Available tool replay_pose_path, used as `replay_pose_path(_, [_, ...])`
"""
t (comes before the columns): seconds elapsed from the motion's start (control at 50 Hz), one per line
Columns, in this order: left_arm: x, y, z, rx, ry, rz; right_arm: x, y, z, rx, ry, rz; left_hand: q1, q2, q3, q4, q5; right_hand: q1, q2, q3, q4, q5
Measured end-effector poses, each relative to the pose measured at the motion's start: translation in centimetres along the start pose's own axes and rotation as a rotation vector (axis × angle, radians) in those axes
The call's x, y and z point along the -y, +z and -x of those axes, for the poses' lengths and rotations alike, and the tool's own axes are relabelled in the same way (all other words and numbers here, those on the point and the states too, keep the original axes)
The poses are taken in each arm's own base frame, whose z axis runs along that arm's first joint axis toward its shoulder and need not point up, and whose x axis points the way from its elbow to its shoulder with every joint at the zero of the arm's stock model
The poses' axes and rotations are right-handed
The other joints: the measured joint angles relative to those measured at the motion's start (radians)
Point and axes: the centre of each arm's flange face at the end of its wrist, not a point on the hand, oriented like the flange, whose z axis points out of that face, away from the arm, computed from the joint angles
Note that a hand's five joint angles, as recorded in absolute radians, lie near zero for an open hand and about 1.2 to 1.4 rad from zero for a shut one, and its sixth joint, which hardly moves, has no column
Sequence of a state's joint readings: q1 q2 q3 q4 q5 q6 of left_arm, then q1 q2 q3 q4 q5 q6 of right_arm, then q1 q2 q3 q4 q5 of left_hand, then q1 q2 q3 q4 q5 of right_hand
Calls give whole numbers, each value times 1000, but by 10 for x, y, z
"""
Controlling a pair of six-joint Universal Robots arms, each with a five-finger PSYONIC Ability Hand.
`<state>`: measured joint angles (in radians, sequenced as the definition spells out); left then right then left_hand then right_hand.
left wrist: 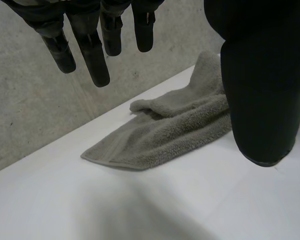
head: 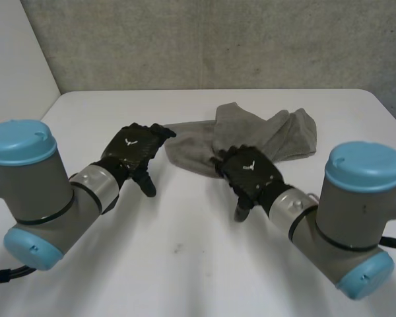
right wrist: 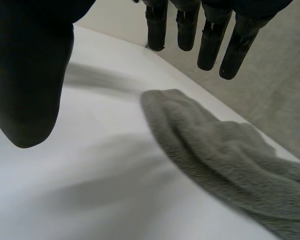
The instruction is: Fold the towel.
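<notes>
Grey towel [head: 267, 135] lies crumpled and partly doubled over on the white table [head: 185, 254], far of centre, a bit to the right. Left hand [head: 133, 150] hangs at the towel's near-left corner, fingers [left wrist: 96, 57] straight and released, nothing in them, off the cloth. Right hand [head: 251, 173] is at the towel's near edge, fingers [right wrist: 210, 47] also straight and loose, holding nothing, with the towel [right wrist: 225, 160] under the fingertips and not touched.

Left hand [head: 133, 149] and right hand [head: 249, 171], fingers relaxed, empty.
</notes>
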<state>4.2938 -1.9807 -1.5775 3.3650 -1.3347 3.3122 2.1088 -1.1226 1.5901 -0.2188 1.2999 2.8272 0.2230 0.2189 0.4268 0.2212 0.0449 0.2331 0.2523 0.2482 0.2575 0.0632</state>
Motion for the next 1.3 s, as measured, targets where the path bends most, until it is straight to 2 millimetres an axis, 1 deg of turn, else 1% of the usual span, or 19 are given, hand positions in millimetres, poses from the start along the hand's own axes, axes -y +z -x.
replay_pose_path(0.12, [0,23,-2,-13,6,-21,13,16,-20,-96,-9,-12,0,1,0,0,1,0,0,0,-1,0])
replay_pose_path(0.28, [-4,62,-7,-40,16,-49,18,56,-48,-171,-12,-26,0,0,0,0,1,0,0,0,-1,0])
replay_pose_path(0.38, [-11,80,-7,-46,12,-28,2,88,-62,-172,4,30,0,0,0,0,1,-1,0,-2,-1,0])
replay_pose_path(0.52, [-18,85,-6,-50,0,17,-28,121,-71,-156,25,121,0,1,0,0,1,34,27,27,21,28])
replay_pose_path(0.58, [-19,83,-6,-51,-2,26,-37,130,-72,-157,22,148,0,1,0,0,1,243,231,233,225,242])
replay_pose_path(0.62, [-17,80,-6,-52,-3,31,-40,134,-74,-170,14,162,0,1,0,0,1,589,588,578,568,605])
replay_pose_path(0.64, [-17,78,-7,-52,-3,30,-41,134,-74,-174,12,165,0,1,0,0,1,695,699,679,667,710])
replay_pose_path(0.66, [-15,76,-7,-52,-3,30,-39,135,-75,-183,9,169,0,1,0,0,1,916,919,863,847,907])
replay_pose_path(0.68, [-14,74,-7,-52,-4,30,-38,135,-75,-186,8,170,0,1,0,0,1,979,978,936,921,981])
replay_pose_path(0.7, [-11,71,-7,-52,-3,28,-34,134,-76,-192,7,168,0,1,0,0,1,1075,1060,1027,1017,1069])
replay_pose_path(0.74, [-7,67,-7,-52,-2,24,-25,130,-76,-196,9,160,0,1,0,0,1,1091,1069,1055,1063,1088])
replay_pose_path(0.84, [5,55,-8,-51,2,4,3,112,-73,-170,10,120,0,1,0,0,1,1091,1069,1055,1063,1088])
replay_pose_path(0.9, [15,47,-7,-47,6,-15,24,91,-64,-132,0,81,0,1,0,0,1,1091,1069,1055,1063,1088])
replay_pose_path(1.0, [26,36,-5,-39,9,-32,40,57,-43,-66,-26,61,0,1,0,0,1,1091,1069,1063,1077,1088])
replay_pose_path(1.06, [30,31,-3,-33,9,-36,41,42,-31,-27,-49,71,0,1,0,0,1,1091,1069,1064,1079,1091])
replay_pose_path(1.14, [36,21,3,-14,8,-41,28,-2,10,143,-163,129,0,1,0,0,1,1092,1069,1064,1079,1093])
replay_pose_path(1.22, [37,14,7,-3,8,-39,14,-36,39,280,-262,159,0,1,0,0,1,1092,1069,1066,1079,1093])
replay_pose_path(1.26, [37,11,8,1,8,-35,7,-54,53,348,-319,167,0,1,0,0,1,991,968,974,969,988])
replay_pose_path(1.3, [36,10,8,1,8,-32,4,-63,59,377,-346,168,0,1,0,0,1,776,750,762,774,788])
